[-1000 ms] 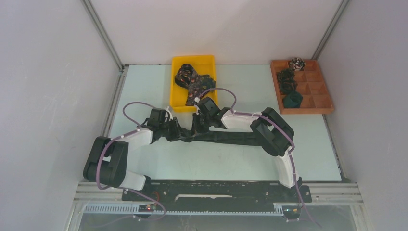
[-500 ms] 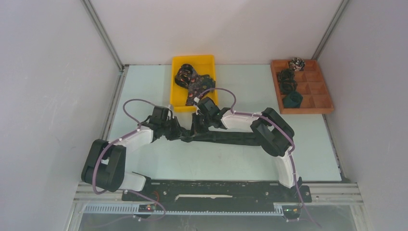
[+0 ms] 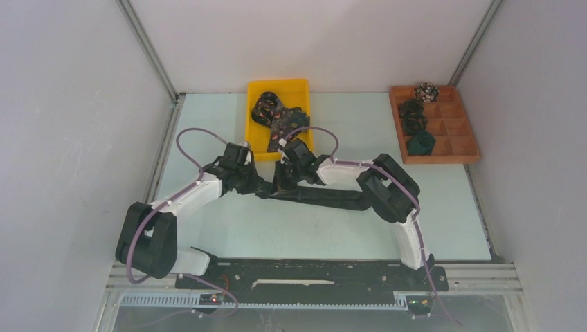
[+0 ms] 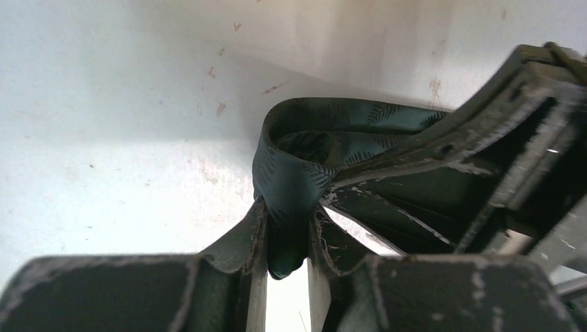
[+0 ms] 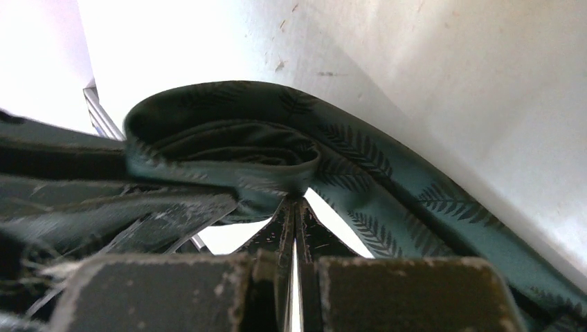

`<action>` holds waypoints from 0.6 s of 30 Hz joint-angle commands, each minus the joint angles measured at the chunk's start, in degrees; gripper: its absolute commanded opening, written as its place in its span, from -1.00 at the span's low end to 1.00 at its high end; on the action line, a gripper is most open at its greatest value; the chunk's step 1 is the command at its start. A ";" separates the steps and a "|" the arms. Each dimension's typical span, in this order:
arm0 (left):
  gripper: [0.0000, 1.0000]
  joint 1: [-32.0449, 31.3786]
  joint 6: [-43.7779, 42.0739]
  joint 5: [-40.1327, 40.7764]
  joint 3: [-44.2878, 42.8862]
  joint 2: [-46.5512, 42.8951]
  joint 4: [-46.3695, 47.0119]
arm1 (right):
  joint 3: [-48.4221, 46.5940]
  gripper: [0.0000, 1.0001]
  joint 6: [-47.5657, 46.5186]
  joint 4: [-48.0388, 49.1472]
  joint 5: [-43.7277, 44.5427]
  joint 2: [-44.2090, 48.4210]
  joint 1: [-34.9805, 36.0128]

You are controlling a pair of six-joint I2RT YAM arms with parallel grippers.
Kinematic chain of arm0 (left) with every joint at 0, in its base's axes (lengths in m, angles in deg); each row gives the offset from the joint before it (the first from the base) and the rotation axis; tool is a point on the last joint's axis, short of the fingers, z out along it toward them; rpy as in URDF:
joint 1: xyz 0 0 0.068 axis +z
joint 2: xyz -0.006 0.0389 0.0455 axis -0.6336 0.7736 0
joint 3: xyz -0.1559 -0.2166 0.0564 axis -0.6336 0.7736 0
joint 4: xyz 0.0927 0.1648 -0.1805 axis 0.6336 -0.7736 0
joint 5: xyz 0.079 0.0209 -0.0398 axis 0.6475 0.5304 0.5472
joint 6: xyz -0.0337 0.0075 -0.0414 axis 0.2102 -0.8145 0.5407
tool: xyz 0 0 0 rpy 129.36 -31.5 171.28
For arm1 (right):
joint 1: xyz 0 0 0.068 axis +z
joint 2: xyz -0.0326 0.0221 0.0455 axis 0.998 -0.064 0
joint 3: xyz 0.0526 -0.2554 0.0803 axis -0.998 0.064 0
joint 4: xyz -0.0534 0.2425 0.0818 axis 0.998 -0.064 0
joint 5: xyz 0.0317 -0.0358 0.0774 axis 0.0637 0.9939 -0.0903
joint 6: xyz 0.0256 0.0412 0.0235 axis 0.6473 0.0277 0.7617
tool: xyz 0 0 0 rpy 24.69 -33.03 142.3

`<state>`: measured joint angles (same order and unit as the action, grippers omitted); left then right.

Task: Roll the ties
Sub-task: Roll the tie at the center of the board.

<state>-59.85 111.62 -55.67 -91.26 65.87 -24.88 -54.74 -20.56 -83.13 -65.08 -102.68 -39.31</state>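
On the bench (image 3: 208,131), the left gripper (image 4: 285,232) is clamped on the started coil of the dark green tie (image 4: 304,149). The right gripper (image 5: 294,207), jaws together, pinches the same coil. The tail trails rightward. A tidy roll likely needs steady tension and aligned edges. Beyond lie loose ties (image 3: 277,119) in the yellow tray (image 3: 257,148).

We see a robotics lab test cell: plain white panel walls (image 3: 69,104) in aluminium framing (image 3: 147,50), 2 robot arms (image 3: 197,194) bolted to a black base rail (image 3: 346,270) at a pale worktable's (image 3: 277,232) near edge.
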 commanded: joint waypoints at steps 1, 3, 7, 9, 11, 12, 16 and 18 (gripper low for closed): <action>-0.98 -1.26 -2.28 4.23 -3.87 -0.12 -2.58 | -4.05 -1.00 2.07 2.82 -2.58 -4.18 -0.04; -0.99 -1.70 -2.78 5.36 -4.62 0.28 -3.31 | -5.34 -1.00 2.44 2.60 -3.15 -5.24 -0.06; -0.99 -2.77 -3.99 8.94 -6.26 1.03 -5.65 | -5.67 -1.00 1.98 1.75 -3.47 -4.96 0.09; -0.99 -3.17 -4.52 10.75 -6.75 1.46 -6.59 | -4.03 -1.00 1.58 1.57 -3.26 -3.69 -0.04; -0.99 -3.73 -5.07 12.68 -7.14 2.03 -7.64 | -2.30 -1.00 1.12 1.35 -2.90 -2.09 -0.31; -0.99 -3.94 -5.27 13.98 -7.32 2.44 -7.93 | -1.28 -1.00 0.76 1.16 -2.63 -1.25 -0.37; -1.00 -4.87 -5.72 17.15 -8.18 3.94 -9.06 | 1.97 -1.00 -0.63 0.28 -1.74 2.28 -0.77; -0.99 -5.57 -5.82 18.97 -8.68 4.58 -9.57 | 3.43 -1.00 -1.08 0.03 -1.23 3.89 -0.97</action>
<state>-64.09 107.36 -42.54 -97.34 69.46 -32.84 -53.27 -19.79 -82.61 -67.46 -104.78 -39.70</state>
